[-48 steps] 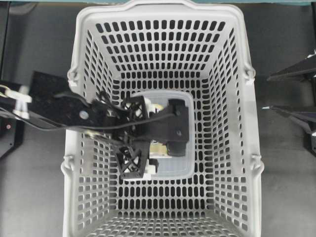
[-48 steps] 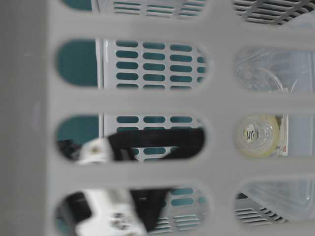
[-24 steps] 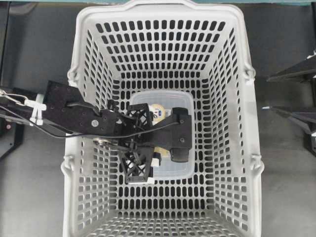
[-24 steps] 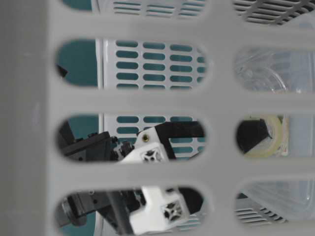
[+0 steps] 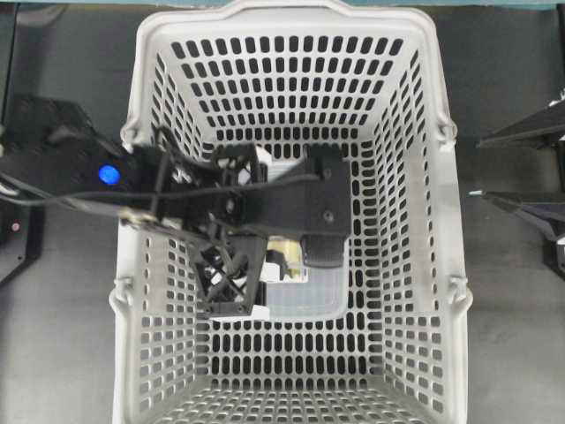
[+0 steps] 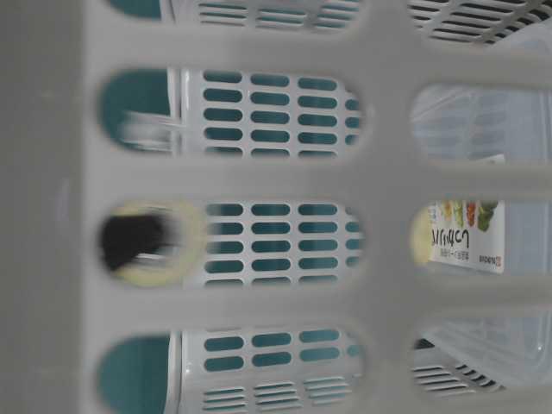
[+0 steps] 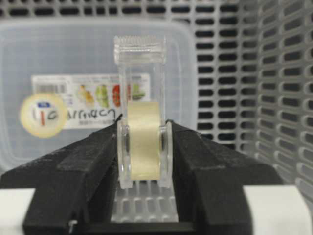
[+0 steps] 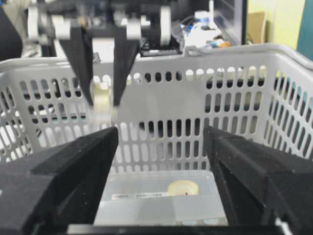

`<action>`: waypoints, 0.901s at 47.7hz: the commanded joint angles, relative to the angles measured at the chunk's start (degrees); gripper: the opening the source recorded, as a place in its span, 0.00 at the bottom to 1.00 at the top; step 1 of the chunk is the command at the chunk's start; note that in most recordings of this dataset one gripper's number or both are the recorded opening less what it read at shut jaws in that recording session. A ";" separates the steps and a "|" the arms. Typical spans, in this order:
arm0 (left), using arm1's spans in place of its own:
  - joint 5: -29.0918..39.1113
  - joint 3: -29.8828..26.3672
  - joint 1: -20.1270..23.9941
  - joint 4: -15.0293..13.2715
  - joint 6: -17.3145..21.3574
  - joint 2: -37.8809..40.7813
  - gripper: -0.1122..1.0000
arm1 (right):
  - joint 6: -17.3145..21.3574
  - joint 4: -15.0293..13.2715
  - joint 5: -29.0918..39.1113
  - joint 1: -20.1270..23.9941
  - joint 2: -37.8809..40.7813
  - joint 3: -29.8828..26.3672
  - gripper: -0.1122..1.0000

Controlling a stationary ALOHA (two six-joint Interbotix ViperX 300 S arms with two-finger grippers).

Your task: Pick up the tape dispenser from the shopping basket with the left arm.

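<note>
The tape dispenser [image 7: 143, 142], a small clear plastic holder with a pale roll of tape in it, sits upright in the centre of the left wrist view. It is clamped between the black fingers [image 7: 88, 156] of the left gripper [image 7: 144, 161]. The pads press on both flat sides of the roll and its toothed top stands above them. Behind it, in the upper left of that view, a translucent container [image 7: 73, 54] with a paper label lies on the floor of the shopping basket [image 5: 291, 13].

In the right wrist view the dispenser [image 8: 101, 100] is blurred and hangs in the upper left, near the level of the basket rim and well above the container. Slotted walls stand on all sides, and there is open room over the basket's middle and right. The right gripper [image 8: 161, 161] is spread wide with nothing in it, outside the basket wall.

Half a second ago the table-level view showed the fingers low in the basket beside the roll at the right. Now the roll [image 6: 155, 244] shows in the middle-left slot and the label [image 6: 466, 235] is uncovered. From overhead the left arm looms larger than before, with its blue light [image 5: 109, 174] now in sight
</note>
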 commanded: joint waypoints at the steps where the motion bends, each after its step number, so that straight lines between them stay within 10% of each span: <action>1: 2.90 -3.87 0.79 0.18 0.09 -1.32 0.35 | 0.00 0.18 -0.18 -0.18 0.26 -0.35 0.71; 43: 0.70 -1.93 1.76 0.18 0.09 -0.97 0.35 | 0.00 0.18 -0.18 -0.09 0.18 -0.26 0.71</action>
